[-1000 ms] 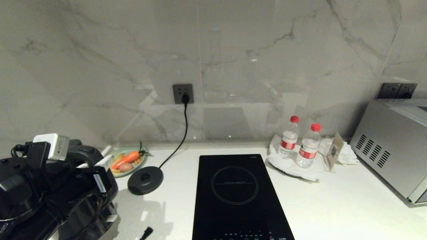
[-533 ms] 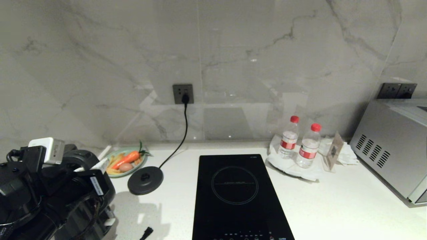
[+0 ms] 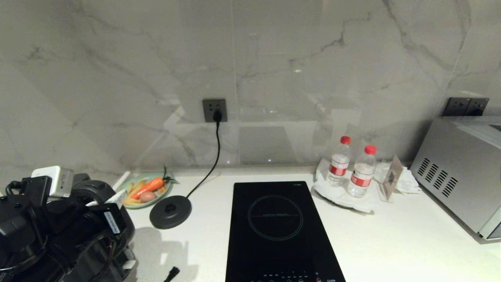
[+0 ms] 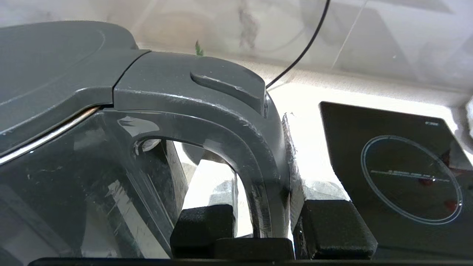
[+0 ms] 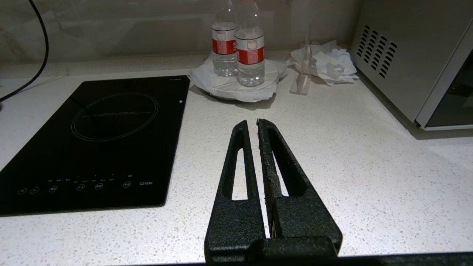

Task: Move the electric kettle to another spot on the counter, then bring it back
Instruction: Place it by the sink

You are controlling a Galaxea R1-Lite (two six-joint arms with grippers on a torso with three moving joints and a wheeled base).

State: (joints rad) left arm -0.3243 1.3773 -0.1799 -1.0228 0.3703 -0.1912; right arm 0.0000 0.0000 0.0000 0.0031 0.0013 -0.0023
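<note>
Marble wall (image 3: 313, 58) behind, glossy, grey-veined, reflecting light. Dark socket (image 3: 214, 110) mid-wall, black cord (image 3: 213, 156) plugged in; second socket pair (image 3: 465, 106) at far right. Steel oven (image 3: 462, 172) against right side. Lighting dim, soft shadows.

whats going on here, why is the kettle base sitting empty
The robot's left pincer is clamped on the loop handle of the electric kettle, held at the near left of the counter. The round corded base sits bare beside the plate of vegetables, left of the induction hob. The right pincer hovers shut and empty over the counter, near the two water bottles.
</note>
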